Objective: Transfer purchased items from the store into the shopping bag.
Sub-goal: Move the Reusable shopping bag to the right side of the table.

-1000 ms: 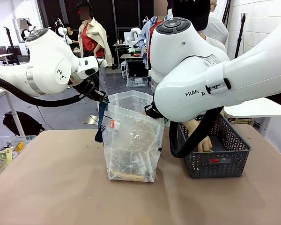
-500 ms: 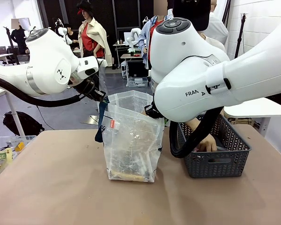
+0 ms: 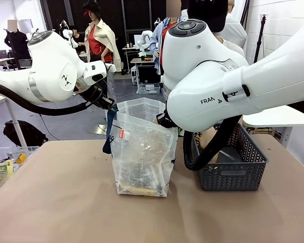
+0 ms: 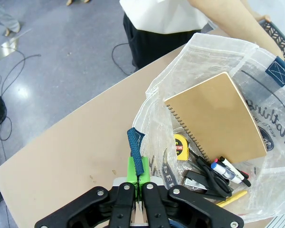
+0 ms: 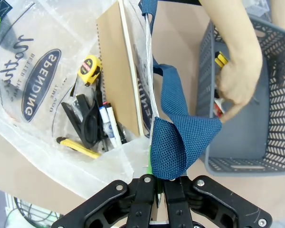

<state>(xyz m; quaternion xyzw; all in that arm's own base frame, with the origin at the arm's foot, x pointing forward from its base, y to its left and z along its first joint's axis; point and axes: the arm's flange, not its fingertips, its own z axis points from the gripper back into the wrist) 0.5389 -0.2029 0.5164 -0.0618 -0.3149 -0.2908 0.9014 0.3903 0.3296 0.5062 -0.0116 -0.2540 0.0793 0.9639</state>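
- The shopping bag [image 3: 142, 147] stands upright at mid-table with its mouth held wide. The left gripper [image 4: 138, 176] is pressed shut on one navy strap handle [image 4: 137, 142], and the right gripper [image 5: 160, 183] pinches the second strap handle [image 5: 180, 137].
- Already inside are a tan spiral notebook [image 4: 216, 118], a yellow tape measure [image 4: 181, 145], markers [image 4: 226, 169] and a yellow-handled tool [image 5: 78, 147].
- The lattice basket [image 3: 228, 178] sits just right of the bag. The person's hand [image 5: 237, 80] reaches in beside small items [image 5: 221, 59], so the transfer looks well along but unfinished.

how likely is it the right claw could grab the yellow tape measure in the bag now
Probably not. The right claw is shut on the navy strap, so it is not free, and the tape measure lies down inside the shopping bag beside the notebook.
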